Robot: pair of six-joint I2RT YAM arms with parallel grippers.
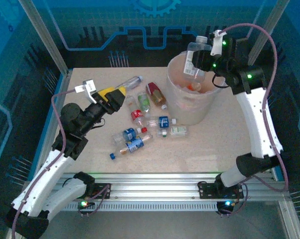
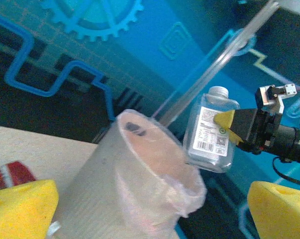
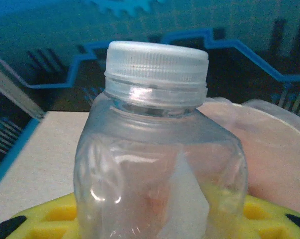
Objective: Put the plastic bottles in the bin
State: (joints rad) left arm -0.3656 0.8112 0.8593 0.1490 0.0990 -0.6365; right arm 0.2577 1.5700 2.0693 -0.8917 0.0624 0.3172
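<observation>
Because the bin (image 1: pixel 192 107) stands at the far right of the table (image 1: pixel 90 82), the right arm is the natural one to feed it. It is a tall whitish bucket with a thin bag liner folded over its rim. Something reddish lies inside, too blurred to name.

The right gripper (image 1: pixel 202 59) is clamped on the body of a clear bottle (image 1: pixel 193 57) and holds it roughly upright, white cap (image 3: pixel 157 57) on top. The bottle hangs above the far side of the bin's opening, clear of the liner. It looks lifted that high so that it can drop in without catching the rim.

The left gripper (image 1: pixel 117 97) hovers over the left of the table, its yellow fingers (image 2: pixel 20 206) spread wide with nothing between them. I judge it is placed to take a bottle from the pile.

The loose bottles (image 1: pixel 145 119) lie on their sides mid-table, just left of the bin. Among them are a red-labelled one (image 1: pixel 154 93), a green one (image 1: pixel 144 102) and a blue one (image 1: pixel 162 121). A long clear one (image 1: pixel 131 82) lies just beside the open fingers.
</observation>
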